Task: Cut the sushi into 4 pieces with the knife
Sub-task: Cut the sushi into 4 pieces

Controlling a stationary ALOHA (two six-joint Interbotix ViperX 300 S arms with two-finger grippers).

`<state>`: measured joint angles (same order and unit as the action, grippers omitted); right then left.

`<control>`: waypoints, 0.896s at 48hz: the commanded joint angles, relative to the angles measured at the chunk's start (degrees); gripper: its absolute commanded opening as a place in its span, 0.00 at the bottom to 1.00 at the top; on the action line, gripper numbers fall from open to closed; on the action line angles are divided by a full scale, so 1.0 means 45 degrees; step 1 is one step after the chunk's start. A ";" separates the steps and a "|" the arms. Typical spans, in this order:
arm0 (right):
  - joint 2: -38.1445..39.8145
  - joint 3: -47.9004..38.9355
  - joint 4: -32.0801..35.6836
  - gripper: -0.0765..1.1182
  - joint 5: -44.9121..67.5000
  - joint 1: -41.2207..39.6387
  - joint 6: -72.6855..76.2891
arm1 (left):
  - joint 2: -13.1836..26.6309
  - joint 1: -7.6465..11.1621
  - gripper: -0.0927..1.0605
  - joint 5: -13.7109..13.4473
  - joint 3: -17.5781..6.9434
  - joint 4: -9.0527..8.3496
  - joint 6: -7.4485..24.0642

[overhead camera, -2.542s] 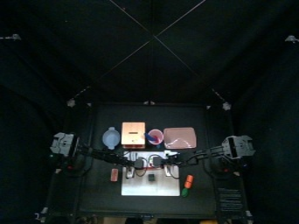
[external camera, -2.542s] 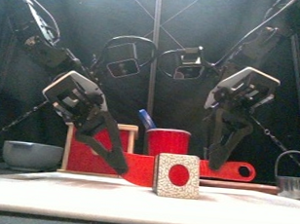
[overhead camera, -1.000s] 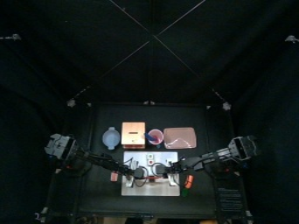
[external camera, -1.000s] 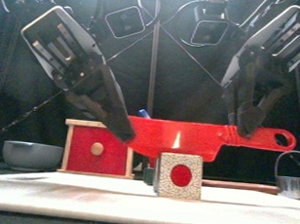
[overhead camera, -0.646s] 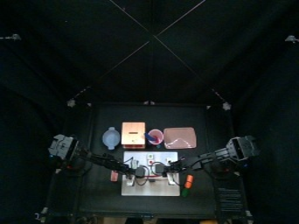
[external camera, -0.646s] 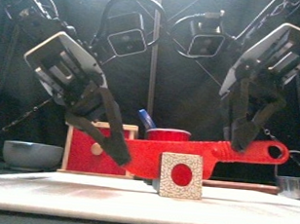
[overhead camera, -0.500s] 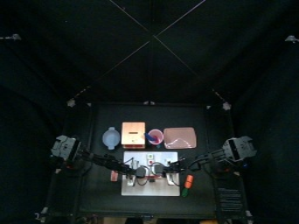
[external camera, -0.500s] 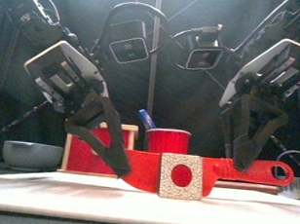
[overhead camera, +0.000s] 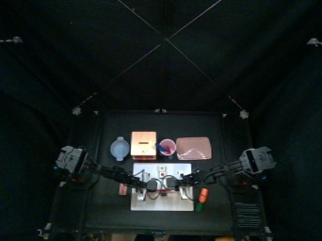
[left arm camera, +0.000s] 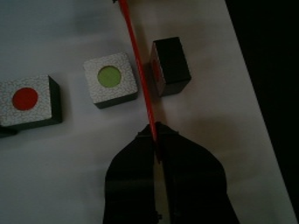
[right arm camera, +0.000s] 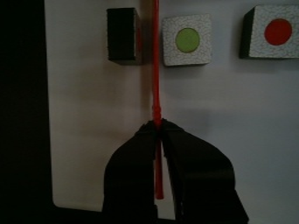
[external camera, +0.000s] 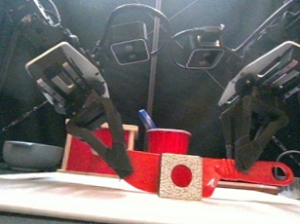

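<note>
Sushi [external camera: 178, 176] lies in three separate pieces on the one white cutting board [left arm camera: 65, 35], toward the front of the bench [overhead camera: 113, 212]: a red-centred piece [left arm camera: 24, 101], a green-centred piece [left arm camera: 111, 80] and a dark block [left arm camera: 172, 64]. One red knife [external camera: 255, 172] is held level by both arms. The left end effector [left arm camera: 158, 147] is clamped on the blade end, and the right end effector [right arm camera: 156, 131] is clamped toward the handle. Seen edge-on from the wrists, the blade runs through the gap between the green-centred piece and the dark block. A second ago the knife hung well above the pieces; it is now down at their level, and it has barely shifted in the last half second. Behind the board stand one wooden box [overhead camera: 145, 144], one red cup [external camera: 170, 141] holding one blue knife [external camera: 143, 117], one pink tray [overhead camera: 194, 146] and — off to the left — one blue-grey bowl [external camera: 29, 154].
</note>
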<state>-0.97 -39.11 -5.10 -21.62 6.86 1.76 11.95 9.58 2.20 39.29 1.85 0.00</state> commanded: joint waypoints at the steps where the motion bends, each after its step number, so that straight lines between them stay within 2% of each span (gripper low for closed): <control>1: 0.0273 0.0117 0.0312 0.33 0.0039 -0.0527 -0.0059 | -0.0156 -0.0469 0.35 -0.0078 -0.0020 -0.0586 0.0117; 7: 0.0293 0.0117 0.0469 0.33 0.0000 -0.0645 -0.0078 | -0.0234 -0.0762 0.35 -0.0078 -0.0020 -0.0918 0.0117; 18: 0.0742 0.0293 0.0469 0.33 -0.0059 -0.0625 -0.0078 | -0.0410 -0.0801 0.41 -0.0039 -0.0117 -0.0879 0.0117; 28: 0.1426 0.0098 0.0547 0.33 -0.0469 -0.0566 -0.0078 | -0.1387 -0.0703 0.63 -0.0078 -0.0176 -0.0859 0.0078; 32: 0.1758 0.0000 0.0508 0.33 -0.0547 -0.0527 -0.0059 | -0.1777 -0.0625 0.70 -0.0078 -0.0156 -0.0703 0.0059; 39: 0.2637 -0.0391 0.0352 0.33 -0.1191 -0.0313 -0.0039 | -0.2520 -0.0430 0.75 -0.0078 -0.0059 -0.0430 0.0059; 43: 0.3633 -0.0586 0.0176 0.33 -0.2617 -0.0195 -0.0020 | -0.3047 -0.0312 0.75 -0.0078 0.0039 -0.0430 0.0059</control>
<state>10.99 -41.92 -3.78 -29.71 5.71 1.58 0.88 7.82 1.58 39.90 -0.18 0.35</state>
